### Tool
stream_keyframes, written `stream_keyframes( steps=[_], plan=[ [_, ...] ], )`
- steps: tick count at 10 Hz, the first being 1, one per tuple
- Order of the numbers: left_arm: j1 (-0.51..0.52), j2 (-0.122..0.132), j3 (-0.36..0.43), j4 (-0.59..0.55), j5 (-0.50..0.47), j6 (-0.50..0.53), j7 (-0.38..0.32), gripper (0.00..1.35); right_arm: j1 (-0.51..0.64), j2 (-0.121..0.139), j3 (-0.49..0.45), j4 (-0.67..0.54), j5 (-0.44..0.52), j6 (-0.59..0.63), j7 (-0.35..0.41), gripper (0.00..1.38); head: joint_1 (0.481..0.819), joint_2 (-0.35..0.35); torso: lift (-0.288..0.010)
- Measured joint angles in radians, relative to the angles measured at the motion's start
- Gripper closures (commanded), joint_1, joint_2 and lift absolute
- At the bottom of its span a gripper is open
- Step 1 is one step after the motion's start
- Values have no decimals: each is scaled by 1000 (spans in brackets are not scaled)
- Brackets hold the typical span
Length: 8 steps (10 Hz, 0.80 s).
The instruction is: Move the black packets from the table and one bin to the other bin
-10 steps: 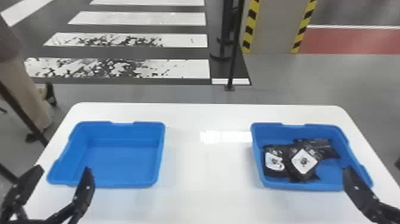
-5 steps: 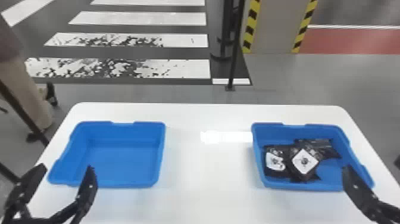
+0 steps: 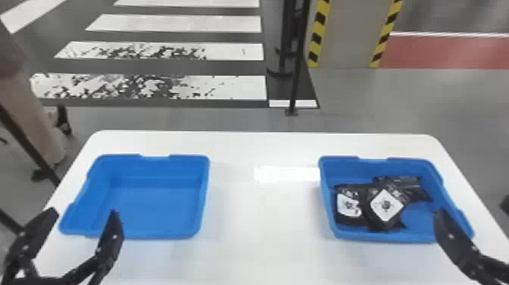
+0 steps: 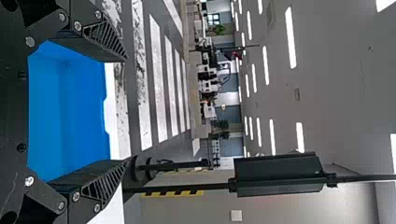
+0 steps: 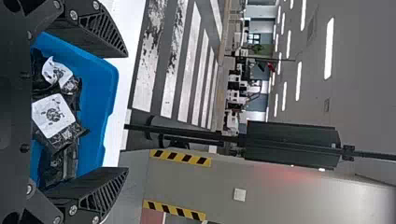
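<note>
Bearing white labels (image 3: pixel 386 204), black packets (image 3: pixel 352 220) lie in the right-hand bin (image 3: pixel 386 238); left claw (image 3: pixel 85 211) and right claw (image 3: pixel 451 238) gape wide.

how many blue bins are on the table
2: the left bin sits toward the robot's left side of the table, and the right bin toward its right, with black packets inside.

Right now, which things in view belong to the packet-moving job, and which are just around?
Part of the job:
- black packets
- right blue bin, holding them
- left blue bin
- white table
- left gripper and right gripper, fingers open

Just around:
- black post
- column with striped edges
- white floor stripes
</note>
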Motion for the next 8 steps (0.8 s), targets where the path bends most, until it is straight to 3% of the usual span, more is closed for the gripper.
stream_keyframes(
  steps=[8],
  plan=[
    [-4, 0, -6, -1, -6, 4, -2, 280, -2, -1, -4, 20, -29, -22, 0, 160, 695, -21, -110]
  ],
)
